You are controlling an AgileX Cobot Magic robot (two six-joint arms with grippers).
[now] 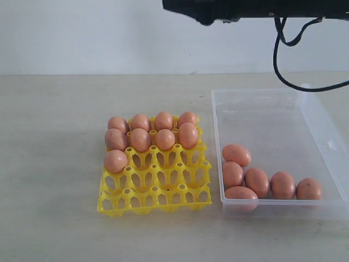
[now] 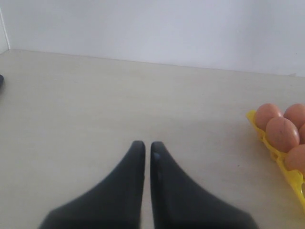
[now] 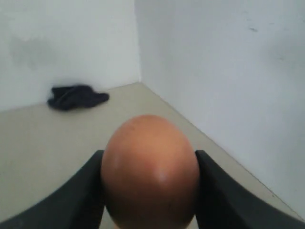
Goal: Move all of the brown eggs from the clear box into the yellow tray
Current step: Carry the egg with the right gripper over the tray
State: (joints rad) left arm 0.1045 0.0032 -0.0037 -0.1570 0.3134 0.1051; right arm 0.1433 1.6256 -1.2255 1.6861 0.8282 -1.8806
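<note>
The yellow tray (image 1: 163,185) lies on the table with several brown eggs (image 1: 140,140) filling its far rows and one cup of the third row. To its right, the clear box (image 1: 272,125) holds several more brown eggs (image 1: 257,182) along its near side. My right gripper (image 3: 148,153) is shut on one brown egg (image 3: 150,176), a black finger on each side; it faces a room corner. Only its arm (image 1: 245,6) shows in the exterior view, high above the box. My left gripper (image 2: 147,145) is shut and empty over bare table, left of the tray's eggs (image 2: 282,132).
A black cable (image 1: 281,60) hangs from the right arm over the box's far end. A dark cloth (image 3: 76,97) lies on the table by the wall in the right wrist view. White walls stand behind the table.
</note>
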